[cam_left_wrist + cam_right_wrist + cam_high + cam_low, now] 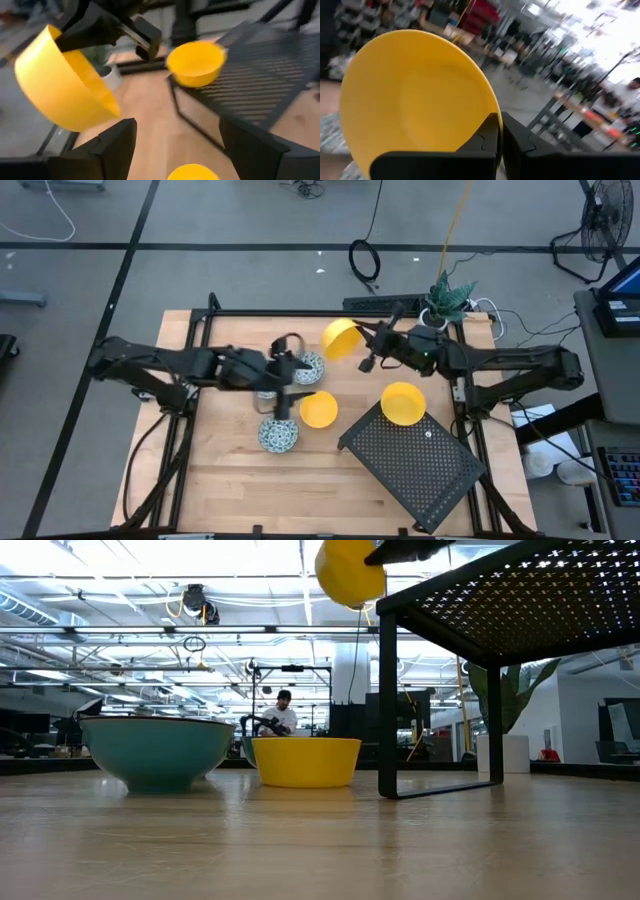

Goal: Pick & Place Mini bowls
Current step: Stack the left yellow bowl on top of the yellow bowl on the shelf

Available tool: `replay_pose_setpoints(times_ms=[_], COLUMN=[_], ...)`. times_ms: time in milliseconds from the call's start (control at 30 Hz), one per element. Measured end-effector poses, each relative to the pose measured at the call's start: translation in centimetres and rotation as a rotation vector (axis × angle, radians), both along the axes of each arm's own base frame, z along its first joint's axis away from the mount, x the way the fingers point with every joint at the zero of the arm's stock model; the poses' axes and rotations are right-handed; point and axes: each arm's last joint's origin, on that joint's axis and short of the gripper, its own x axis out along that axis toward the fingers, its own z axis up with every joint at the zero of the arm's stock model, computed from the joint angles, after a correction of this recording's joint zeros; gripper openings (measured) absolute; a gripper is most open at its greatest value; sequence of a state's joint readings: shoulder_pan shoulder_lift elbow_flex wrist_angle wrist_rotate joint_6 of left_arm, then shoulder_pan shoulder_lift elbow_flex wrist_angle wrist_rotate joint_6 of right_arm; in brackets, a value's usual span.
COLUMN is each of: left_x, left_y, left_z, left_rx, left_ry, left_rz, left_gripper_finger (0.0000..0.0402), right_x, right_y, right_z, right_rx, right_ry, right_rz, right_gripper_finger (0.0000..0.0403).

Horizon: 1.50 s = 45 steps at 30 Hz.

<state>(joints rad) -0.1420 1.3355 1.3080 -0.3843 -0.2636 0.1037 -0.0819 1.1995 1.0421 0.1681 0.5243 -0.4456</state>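
My right gripper (368, 348) is shut on a plain yellow mini bowl (340, 338), held high above the far middle of the table; the low view shows that bowl (350, 570) near its top edge. A second yellow bowl (403, 402) sits on the black perforated rack (415, 465). A third yellow bowl (318, 409) rests on the table. Three blue-and-white patterned bowls (278, 435) (310, 367) stand on the wood. My left gripper (295, 385) is open, hovering between the patterned bowls and touching nothing; its fingers (115, 150) frame the view toward the rack. My right gripper pinches the yellow bowl by its rim (494, 111), one finger (487, 137) inside the bowl and the other outside. The fingers reach it from the table's right side. The bowl is lifted clear and tipped on its side (60, 90).
The black rack stands on thin legs (388, 700) at the table's near right. A teal-sided bowl (155, 750) and a yellow bowl (305, 760) stand near its leg. A potted plant (447, 298) sits at the far right edge. Bare wood (230, 480) lies at the near left.
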Motion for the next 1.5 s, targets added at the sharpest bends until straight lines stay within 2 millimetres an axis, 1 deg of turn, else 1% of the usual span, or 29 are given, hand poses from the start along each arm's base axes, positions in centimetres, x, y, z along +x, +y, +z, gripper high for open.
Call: replay_pose_setpoints(times_ms=[67, 167, 300, 400, 500, 533, 633, 667, 700, 733, 767, 833, 900, 967, 1067, 1200, 1367, 1500], left_x=[-1.8, -4.2, -8.0, -10.5, -12.0, -12.4, -13.5, -13.8, -14.0, -14.0, -14.0, -13.9, -13.6, -13.4, -13.3, -13.2, -13.2, -13.2], left_y=[0.6, 1.4, 2.2, 2.7, 2.9, 3.0, 3.1, 3.2, 3.2, 3.2, 3.2, 3.2, 3.1, 3.1, 3.1, 3.1, 3.1, 3.1], left_z=[-0.5, -1.1, -1.6, -2.3, -3.5, -3.6, -3.3, -3.2, -3.3, -3.5, -3.5, -3.8, -3.9, -4.0, -4.1, -4.1, -4.1, -4.0], left_rx=[0.0, -0.011, 0.019, 0.014, -0.002, -0.007, -0.012, -0.013, -0.009, -0.004, 0.004, 0.028, 0.055, 0.075, 0.106, 0.122, 0.124, 0.138], left_ry=[-0.042, -0.165, -0.297, -0.347, -0.351, -0.356, -0.395, -0.411, -0.413, -0.407, -0.404, -0.387, -0.371, -0.367, -0.354, -0.35, -0.355, -0.364], left_rz=[-0.028, -0.014, -0.009, 0.008, 0.016, 0.009, 0.002, 0.002, 0.001, 0.001, -0.001, -0.007, -0.012, -0.015, -0.02, -0.023, -0.023, -0.026], left_gripper_finger=[0.0281, 0.0276, 0.0279, 0.0284, 0.0286, 0.0286, 0.0281, 0.028, 0.0278, 0.0277, 0.0276, 0.0276, 0.0279, 0.0283, 0.0286, 0.0285, 0.0278, 0.0276], right_x=[-0.2, -0.5, -1.3, -2.0, -2.4, -2.6, -2.6, -2.6, -2.0, -1.8, -2.0, -1.9, -1.8, -2.2, -2.3, -3.2, -4.3, -4.4], right_y=[0.4, 1.0, 1.4, 1.4, 1.4, 1.4, 1.4, 1.4, 1.4, 1.4, 1.4, 1.3, 1.1, 1.1, 1.2, 1.4, 1.6, 1.9], right_z=[1.8, 4.9, 9.4, 12.8, 16.0, 16.7, 18.8, 19.2, 19.1, 19.2, 19.3, 18.6, 18.4, 17.5, 16.9, 16.0, 14.6, 14.2], right_rx=[0.041, 0.081, 0.156, 0.22, 0.29, 0.315, 0.383, 0.4, 0.415, 0.423, 0.448, 0.531, 0.603, 0.657, 0.715, 0.819, 0.926, 1.0], right_ry=[0.053, 0.095, 0.115, 0.097, 0.069, 0.072, 0.048, 0.054, 0.054, 0.017, -0.01, 0.033, 0.048, 0.13, 0.168, 0.269, 0.416, 0.451], right_rz=[0.012, 0.028, 0.026, 0.012, -0.007, -0.014, -0.033, -0.04, -0.046, -0.037, -0.011, 0.043, 0.09, 0.079, 0.045, 0.03, -0.058, -0.009], right_gripper_finger=[0.0, 0.0, 0.0, 0.0, 0.0, 0.0, 0.0, 0.0, 0.0, 0.0, 0.0, 0.0, 0.0, 0.0, 0.0, 0.0, 0.0, 0.0])
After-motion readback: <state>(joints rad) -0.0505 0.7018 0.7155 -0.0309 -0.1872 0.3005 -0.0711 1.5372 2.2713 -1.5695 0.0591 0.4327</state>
